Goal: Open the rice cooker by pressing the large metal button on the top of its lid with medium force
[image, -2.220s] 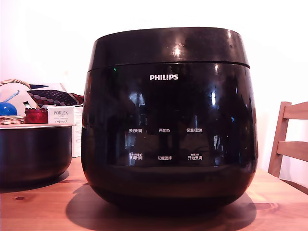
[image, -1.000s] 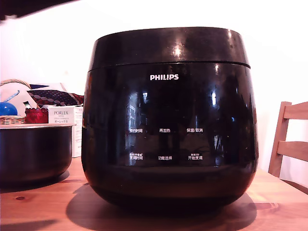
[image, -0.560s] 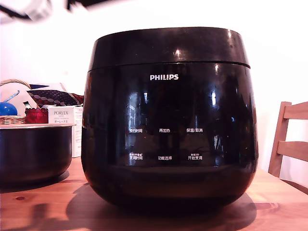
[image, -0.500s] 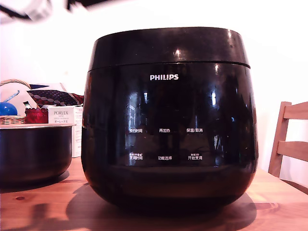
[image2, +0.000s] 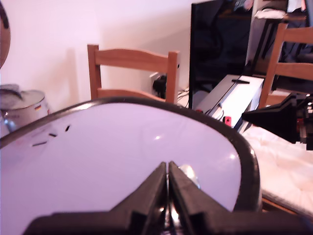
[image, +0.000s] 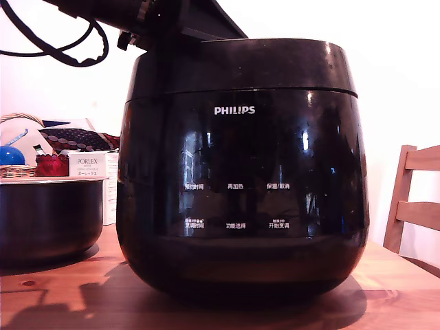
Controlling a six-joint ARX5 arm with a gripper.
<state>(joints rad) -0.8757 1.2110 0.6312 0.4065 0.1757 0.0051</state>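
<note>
Above the lid [image2: 122,161] we find the gripper [image2: 167,169], its fingers [image2: 155,188] clenched together and grasping nothing. On the wooden counter [image: 62,295] the rice cooker [image: 240,192] stands upright and shut, filling the middle of the exterior view, with a smaller dark pot [image: 48,220] at that view's left. The arm [image: 148,17] reaches in over the cooker's upper edge from that view's left.

A small bright patch just beyond the fingertips in the wrist view may be the metal button [image2: 190,175]; glare on the lid keeps us from confirming it. No contact with the button is evident.

We judge the step in hand to be the approach for the press. To do it well, we would centre the closed tips over the button, descend squarely, apply firm, steady pressure without sliding on the glossy surface, and leave room for the lid to spring up.
</note>
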